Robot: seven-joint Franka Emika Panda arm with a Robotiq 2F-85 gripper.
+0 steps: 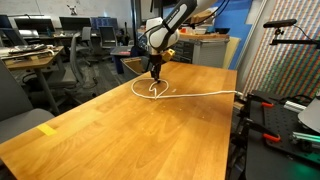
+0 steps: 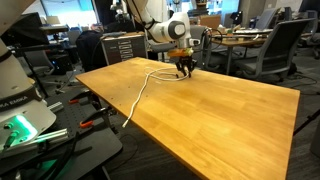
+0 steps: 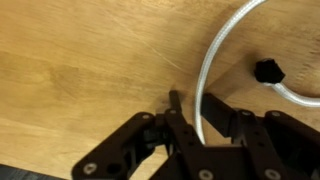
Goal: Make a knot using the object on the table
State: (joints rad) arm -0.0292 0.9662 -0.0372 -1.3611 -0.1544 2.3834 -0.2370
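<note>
My arm's fingers [image 3: 177, 112] are closing around a long thin white cord [image 3: 210, 60], low over the far part of the light-brown wooden plank surface [image 1: 90, 130]. The cord lies looped there and trails off one edge. Its small dark plug end [image 3: 268, 72] rests close by.

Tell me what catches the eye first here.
A white cord lies looped on the wooden table, trailing off one edge. The robot's gripper hangs low over the loop; in the wrist view the cord runs between its fingers, a dark plug beside them.
</note>
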